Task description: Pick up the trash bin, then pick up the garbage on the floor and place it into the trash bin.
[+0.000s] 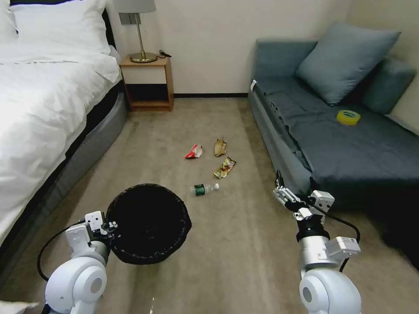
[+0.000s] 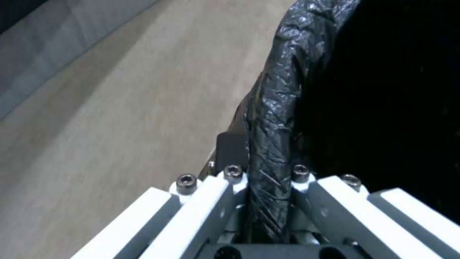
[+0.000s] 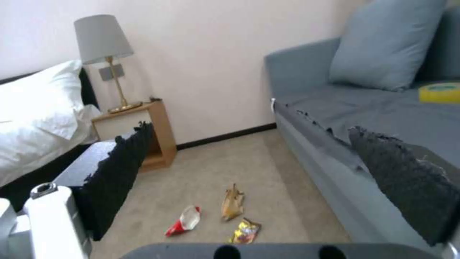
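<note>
The trash bin point(image 1: 148, 223), round and lined with a crinkled black bag, is at the lower left of the head view. My left gripper point(image 1: 110, 226) is shut on its rim point(image 2: 271, 118), with the bag pinched between the fingers. The garbage lies on the carpet beyond it: a clear bottle with a green label point(image 1: 204, 189), a gold-brown wrapper point(image 1: 225, 167), a red-and-white wrapper point(image 1: 194, 151) and a tan peel scrap point(image 1: 220, 147). My right gripper point(image 1: 296, 183) hangs open beside the sofa front, right of the bottle, holding nothing. Its two dark pads point(image 3: 120, 172) frame the wrappers point(image 3: 184, 225).
A bed point(image 1: 39, 109) runs along the left and a grey sofa point(image 1: 349, 148) along the right, with a yellow tape roll point(image 1: 348, 117) on its seat. A nightstand with a lamp point(image 1: 148, 80) stands against the far wall. Open carpet lies between them.
</note>
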### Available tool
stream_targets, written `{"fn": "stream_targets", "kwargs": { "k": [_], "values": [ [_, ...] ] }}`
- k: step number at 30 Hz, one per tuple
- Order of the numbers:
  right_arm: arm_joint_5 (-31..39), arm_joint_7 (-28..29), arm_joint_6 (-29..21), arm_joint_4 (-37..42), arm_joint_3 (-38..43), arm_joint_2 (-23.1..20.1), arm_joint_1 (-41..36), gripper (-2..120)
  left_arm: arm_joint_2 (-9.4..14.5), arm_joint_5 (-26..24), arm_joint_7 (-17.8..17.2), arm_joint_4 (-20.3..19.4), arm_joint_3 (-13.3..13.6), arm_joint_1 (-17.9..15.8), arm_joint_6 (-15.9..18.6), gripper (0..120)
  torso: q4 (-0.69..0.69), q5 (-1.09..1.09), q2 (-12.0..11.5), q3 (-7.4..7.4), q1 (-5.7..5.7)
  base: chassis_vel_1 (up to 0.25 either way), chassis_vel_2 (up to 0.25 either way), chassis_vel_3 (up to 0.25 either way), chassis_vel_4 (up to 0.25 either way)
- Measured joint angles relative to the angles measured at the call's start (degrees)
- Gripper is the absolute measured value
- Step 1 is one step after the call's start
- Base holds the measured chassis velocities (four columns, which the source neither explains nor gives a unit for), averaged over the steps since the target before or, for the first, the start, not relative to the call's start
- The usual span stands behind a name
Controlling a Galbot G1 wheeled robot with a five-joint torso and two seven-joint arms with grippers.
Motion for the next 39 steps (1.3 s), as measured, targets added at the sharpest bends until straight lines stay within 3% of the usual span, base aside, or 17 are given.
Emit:
{"fn": "stream_targets", "kwargs": {
  "k": [26,39],
  "values": [
    [-0.4,-0.7,0.7,-2.8,-0.7,-0.1,2.0,100,0.2,-0.7,0.1,3.4,-1.2,-3.0,0.0,2,0.00,0.02,0.0,0.00,0.00,-0.225,0.230,0.229,-0.234],
    [-2.1,-2.2,3.7,-4.9,-1.7,-1.9,3.8,100,1.1,-1.2,0.5,5.5,-0.3,-4.9,0.0,2,-0.01,0.01,0.0,-0.01,-0.01,-0.096,0.088,0.103,-0.085]
  ]
}}
